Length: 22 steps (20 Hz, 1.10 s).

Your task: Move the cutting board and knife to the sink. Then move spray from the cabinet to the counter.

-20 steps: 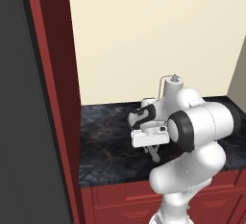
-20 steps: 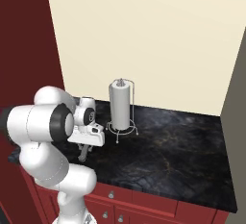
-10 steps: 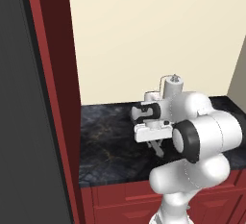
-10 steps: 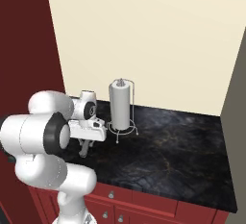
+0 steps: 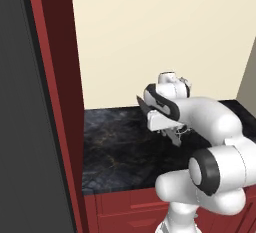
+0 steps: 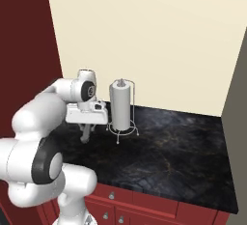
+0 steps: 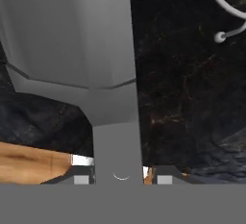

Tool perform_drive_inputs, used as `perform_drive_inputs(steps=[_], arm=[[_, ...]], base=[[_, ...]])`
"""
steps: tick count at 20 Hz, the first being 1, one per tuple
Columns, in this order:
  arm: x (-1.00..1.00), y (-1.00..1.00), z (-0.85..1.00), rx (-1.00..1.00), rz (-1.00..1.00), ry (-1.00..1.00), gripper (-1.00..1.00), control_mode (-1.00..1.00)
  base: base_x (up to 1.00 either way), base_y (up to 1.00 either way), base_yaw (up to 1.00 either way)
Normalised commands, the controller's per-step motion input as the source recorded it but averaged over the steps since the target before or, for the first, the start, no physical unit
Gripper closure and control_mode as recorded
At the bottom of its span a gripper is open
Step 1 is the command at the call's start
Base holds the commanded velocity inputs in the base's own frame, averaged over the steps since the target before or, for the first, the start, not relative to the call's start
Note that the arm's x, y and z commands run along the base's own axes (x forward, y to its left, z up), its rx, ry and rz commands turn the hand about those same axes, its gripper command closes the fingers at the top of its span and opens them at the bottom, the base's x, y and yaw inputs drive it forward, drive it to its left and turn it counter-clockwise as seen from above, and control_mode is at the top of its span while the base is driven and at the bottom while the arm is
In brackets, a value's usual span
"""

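**Swung low, knife in grip**

Rolled elbow forward and down since a second ago, leaving white two-finger gripper (image 6: 86, 133) hanging over black gold-veined stone counter (image 6: 183, 147), near white paper-towel roll on wire stand (image 6: 120, 105). Appears clamped on grey kitchen knife (image 7: 115, 136), bare black counter lying beneath. Leaves knife's sink delivery and spray step undone.
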Motion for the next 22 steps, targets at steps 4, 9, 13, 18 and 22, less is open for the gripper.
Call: perform_drive_inputs(steps=[4, 9, 13, 18, 22], arm=[[-0.12, -0.04, 1.0, 0.0, 0.16, -0.01, 1.0, -1.0], [-0.49, -0.2, 0.92, 0.0, 0.1, -0.16, 1.0, -1.0], [-0.82, -0.26, 0.56, 0.02, 0.0, -0.31, 1.0, -1.0], [-0.88, -0.24, 0.31, 0.05, 0.0, -0.32, 1.0, -1.0], [-0.82, -0.18, 0.09, 0.03, 0.0, -0.25, 1.0, -1.0]], base=[[0.0, 0.0, 0.0], [0.0, 0.0, 0.0], [0.0, 0.0, 0.0], [0.0, 0.0, 0.0], [0.0, 0.0, 0.0]])
